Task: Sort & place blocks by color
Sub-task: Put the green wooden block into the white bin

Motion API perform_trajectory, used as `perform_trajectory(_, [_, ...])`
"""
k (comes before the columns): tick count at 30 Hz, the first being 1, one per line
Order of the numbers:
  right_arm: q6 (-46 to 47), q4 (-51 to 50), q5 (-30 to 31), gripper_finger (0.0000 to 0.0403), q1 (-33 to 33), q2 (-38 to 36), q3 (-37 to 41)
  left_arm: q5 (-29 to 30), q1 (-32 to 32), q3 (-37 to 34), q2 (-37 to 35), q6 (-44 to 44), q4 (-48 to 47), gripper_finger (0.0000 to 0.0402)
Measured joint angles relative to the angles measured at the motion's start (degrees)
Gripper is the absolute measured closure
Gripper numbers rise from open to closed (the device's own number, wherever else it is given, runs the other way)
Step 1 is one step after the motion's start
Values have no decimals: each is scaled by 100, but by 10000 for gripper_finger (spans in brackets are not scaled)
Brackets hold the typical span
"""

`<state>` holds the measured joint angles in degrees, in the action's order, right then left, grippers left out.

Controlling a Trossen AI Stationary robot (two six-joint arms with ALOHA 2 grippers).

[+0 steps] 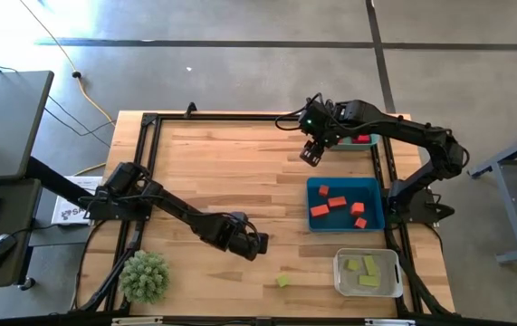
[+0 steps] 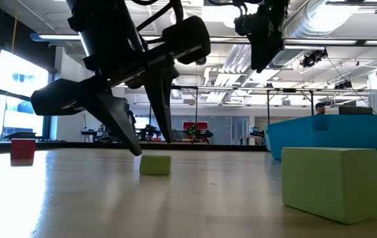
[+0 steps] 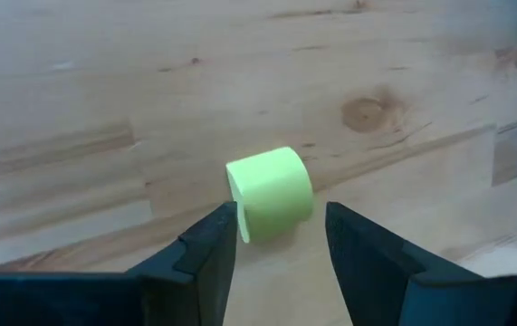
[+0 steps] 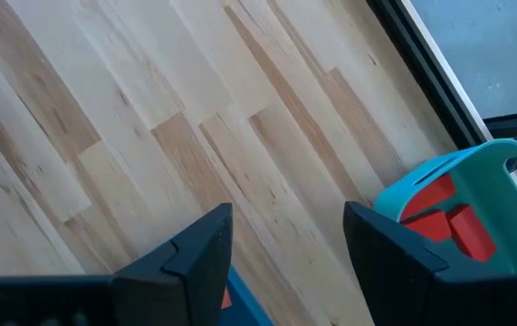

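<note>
The left gripper is reaching low over the middle of the wooden table, its jaws standing apart with nothing between them; in the left wrist view a yellow-green block is lying on the wood just ahead of the two dark fingertips, not gripped. In the high view another yellow-green block is sitting alone near the table's front edge, between the spiky green plant ball and the clear bin, which is holding several more yellow-green blocks. The low view is showing the left gripper's fingers slanting down behind the small green block, with another yellow-green block close to the camera and a red block standing far off. The right gripper is hanging above the far right part of the table, jaws apart and empty, beside a teal bin holding red blocks. A blue bin is sitting between the teal and clear bins, with orange-red blocks scattered inside it. Across the low view, a person's head is showing beyond the blue bin's wall.
</note>
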<state>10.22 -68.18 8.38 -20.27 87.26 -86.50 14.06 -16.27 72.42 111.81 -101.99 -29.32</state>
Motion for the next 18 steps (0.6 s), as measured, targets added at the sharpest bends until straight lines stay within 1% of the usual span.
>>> perform_trajectory(5, [1, -1, 0, 203, 0, -2, 0, 4, 8, 1, 78, 10, 41, 243])
perform_trajectory(9, [2, -20, 0, 203, 0, -2, 0, -185, 4, 8, 240, 11, 186, 243])
perform_trajectory(12, [2, -26, -2, 203, 0, -2, 0, -188, -2, 10, 323, 13, 237, 243])
perform_trajectory(18, [0, -46, -26, 203, 0, 0, 0, -184, 4, 26, 339, 18, 56, 243])
